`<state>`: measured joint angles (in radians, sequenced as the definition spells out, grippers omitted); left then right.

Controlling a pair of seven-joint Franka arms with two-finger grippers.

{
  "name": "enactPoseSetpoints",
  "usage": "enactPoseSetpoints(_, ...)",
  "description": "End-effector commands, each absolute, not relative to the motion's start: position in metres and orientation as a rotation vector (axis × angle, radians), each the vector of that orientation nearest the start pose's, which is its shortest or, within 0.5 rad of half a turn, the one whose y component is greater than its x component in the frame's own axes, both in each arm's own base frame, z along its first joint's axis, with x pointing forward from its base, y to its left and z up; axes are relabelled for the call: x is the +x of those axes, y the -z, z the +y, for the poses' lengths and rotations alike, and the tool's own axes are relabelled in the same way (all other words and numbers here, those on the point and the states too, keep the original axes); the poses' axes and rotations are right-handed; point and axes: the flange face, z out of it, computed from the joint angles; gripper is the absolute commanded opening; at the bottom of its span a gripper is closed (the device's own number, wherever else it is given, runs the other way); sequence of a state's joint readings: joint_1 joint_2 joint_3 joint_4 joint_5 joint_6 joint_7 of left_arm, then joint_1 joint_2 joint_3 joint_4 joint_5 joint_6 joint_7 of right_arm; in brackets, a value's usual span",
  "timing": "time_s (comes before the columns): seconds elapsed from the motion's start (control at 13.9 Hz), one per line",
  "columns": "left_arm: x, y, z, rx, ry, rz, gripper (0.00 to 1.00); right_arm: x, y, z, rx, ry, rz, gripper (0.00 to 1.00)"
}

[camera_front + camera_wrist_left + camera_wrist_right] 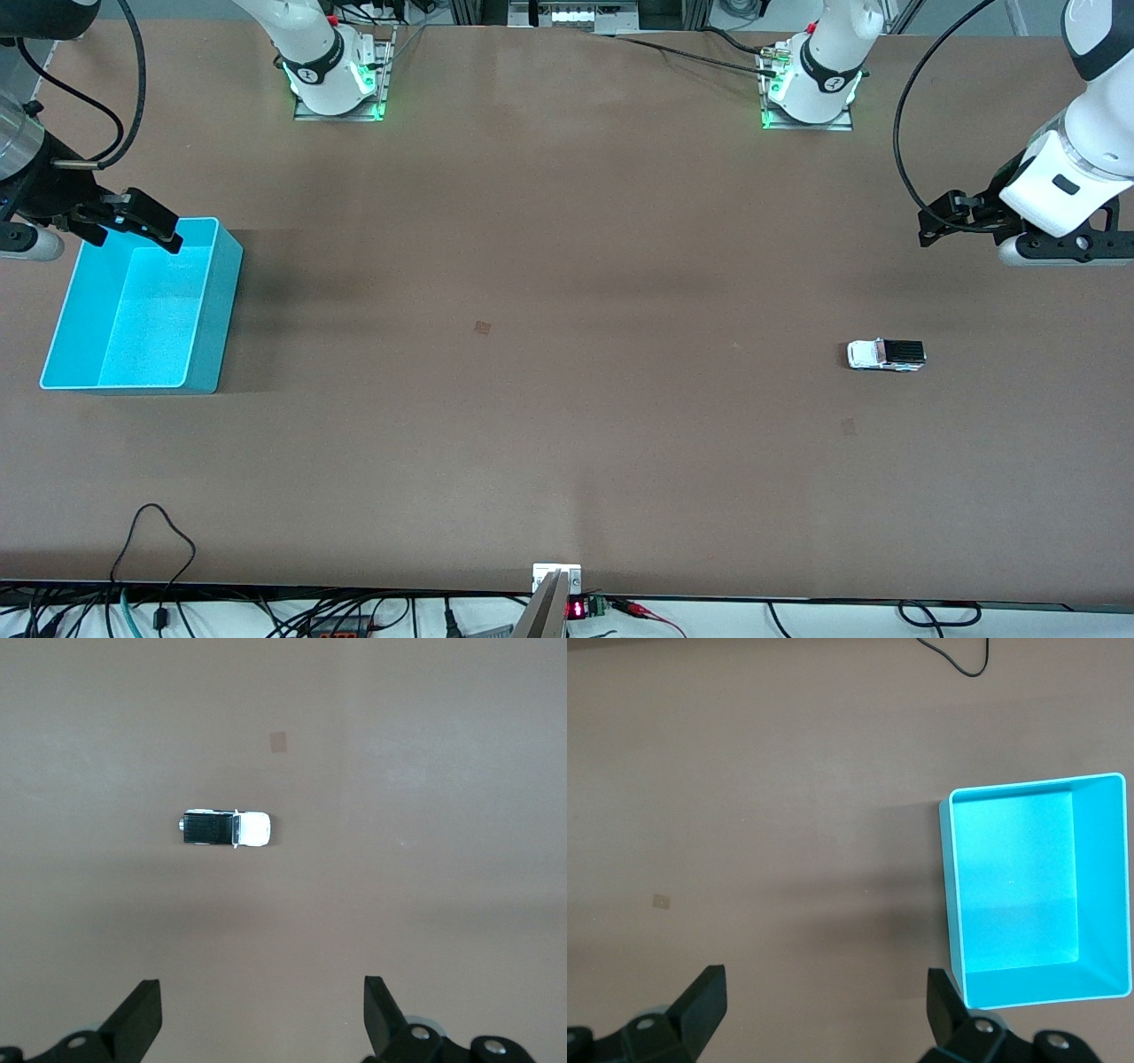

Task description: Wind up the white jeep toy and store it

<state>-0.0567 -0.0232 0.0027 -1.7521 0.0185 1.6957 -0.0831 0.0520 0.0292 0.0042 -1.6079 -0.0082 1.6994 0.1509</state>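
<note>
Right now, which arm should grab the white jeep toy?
Left. The white jeep toy sits toward the left arm's end of the table, with the open left gripper hanging close by. The open right gripper is above the table beside the empty turquoise bin.

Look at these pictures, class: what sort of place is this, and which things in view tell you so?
Probably a robotics lab. Two arms are bolted to a brown table, the left gripper and right gripper open above it, with only a white jeep toy and a turquoise bin as test props.
</note>
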Motion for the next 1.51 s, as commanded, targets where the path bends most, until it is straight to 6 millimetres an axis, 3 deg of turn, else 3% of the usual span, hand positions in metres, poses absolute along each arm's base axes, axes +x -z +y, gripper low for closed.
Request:
enactPoseSetpoints(0.0, 0.547, -0.568, -0.028, -3.104, -0.025, -0.023, 1.0, 0.571, -0.609, 0.029, -3.124, 0.092, 0.138, 1.0)
enactPoseSetpoints(0.43, 0.55, -0.566, -0.024, -3.101, -0.053, -0.028, 1.0, 0.571, -0.609, 0.028, -3.127, 0.093, 0.135, 1.0)
enactPoseSetpoints(1.08, 0.54, -0.56, -0.024, -3.086, -0.247, -0.035, 1.0, 0.571, -0.61, 0.028, -3.127, 0.093, 0.135, 1.0)
enactPoseSetpoints(1.29, 0.54, -0.552, -0.026, -3.08, -0.303, 0.021, 1.0, 0.571, -0.61, 0.028, -3.127, 0.093, 0.135, 1.0)
enactPoseSetpoints(1.43, 0.541, -0.551, -0.026, -3.086, -0.307, 0.165, 1.0, 0.571, -0.61, 0.028, -3.127, 0.093, 0.135, 1.0)
